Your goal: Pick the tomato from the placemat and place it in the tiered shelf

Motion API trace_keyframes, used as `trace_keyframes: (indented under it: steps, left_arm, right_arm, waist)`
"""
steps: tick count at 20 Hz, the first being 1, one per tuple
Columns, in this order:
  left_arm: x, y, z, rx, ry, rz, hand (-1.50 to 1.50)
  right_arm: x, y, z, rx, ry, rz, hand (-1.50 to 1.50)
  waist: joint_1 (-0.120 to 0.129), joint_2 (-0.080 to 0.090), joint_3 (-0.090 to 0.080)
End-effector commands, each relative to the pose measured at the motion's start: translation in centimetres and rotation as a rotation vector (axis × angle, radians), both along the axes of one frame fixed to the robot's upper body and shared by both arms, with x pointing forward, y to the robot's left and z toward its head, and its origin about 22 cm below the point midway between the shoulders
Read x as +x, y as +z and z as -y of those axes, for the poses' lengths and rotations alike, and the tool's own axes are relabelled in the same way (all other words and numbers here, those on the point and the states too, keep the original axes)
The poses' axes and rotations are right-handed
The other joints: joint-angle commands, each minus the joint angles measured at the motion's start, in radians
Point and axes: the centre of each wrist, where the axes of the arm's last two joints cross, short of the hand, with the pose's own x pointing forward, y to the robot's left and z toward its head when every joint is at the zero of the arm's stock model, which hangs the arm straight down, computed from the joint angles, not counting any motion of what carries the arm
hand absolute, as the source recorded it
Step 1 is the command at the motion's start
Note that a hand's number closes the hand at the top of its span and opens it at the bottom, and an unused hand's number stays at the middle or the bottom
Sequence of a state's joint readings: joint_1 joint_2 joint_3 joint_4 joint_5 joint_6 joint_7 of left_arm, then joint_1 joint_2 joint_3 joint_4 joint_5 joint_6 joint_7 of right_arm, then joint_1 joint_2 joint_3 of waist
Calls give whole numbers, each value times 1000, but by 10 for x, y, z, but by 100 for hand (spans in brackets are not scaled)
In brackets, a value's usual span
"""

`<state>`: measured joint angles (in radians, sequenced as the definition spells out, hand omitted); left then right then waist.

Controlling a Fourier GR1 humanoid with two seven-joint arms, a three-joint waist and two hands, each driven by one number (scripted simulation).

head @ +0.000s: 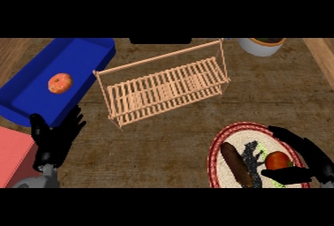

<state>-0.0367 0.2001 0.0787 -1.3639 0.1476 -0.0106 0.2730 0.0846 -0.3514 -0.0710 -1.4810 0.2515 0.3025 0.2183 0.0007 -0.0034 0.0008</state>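
A red tomato [278,160] lies on the round woven placemat [236,130] at the lower right. My right hand [312,163] sits over the mat's right side, its thumb under the tomato and its fingers arched above it, not closed on it. The wooden tiered shelf [163,86] stands in the middle of the counter, up and left of the mat, with nothing on its slats. My left hand [53,137] rests open at the lower left, fingers up.
A dark brown sausage-shaped item [235,163] lies on the mat left of the tomato. A blue tray [88,53] at upper left holds an orange fruit. A pink box [12,152] lies at the left edge, a white plant pot at top right.
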Motion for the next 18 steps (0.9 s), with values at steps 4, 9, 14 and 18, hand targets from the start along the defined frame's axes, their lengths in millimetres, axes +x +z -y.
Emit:
trace_keyframes:
  steps: [4,9,14,18]
  left_arm:
    - [-2,-4,-5,4,16,-17,0]
    - [-1,-18,-9,-12,15,-11,0]
    - [6,-8,23,2,-50,-13,0]
    - [14,-1,13,23,-40,-26,0]
  right_arm:
    - [-13,-10,-27,11,189,35,150]
    - [-5,14,-11,47,177,103,150]
    - [1,25,-178,-207,607,189,150]
    - [-15,55,-270,-299,731,300,150]
  waist:
    - [-3,3,-1]
    - [-4,3,-1]
    - [54,3,-8]
    - [37,1,-5]
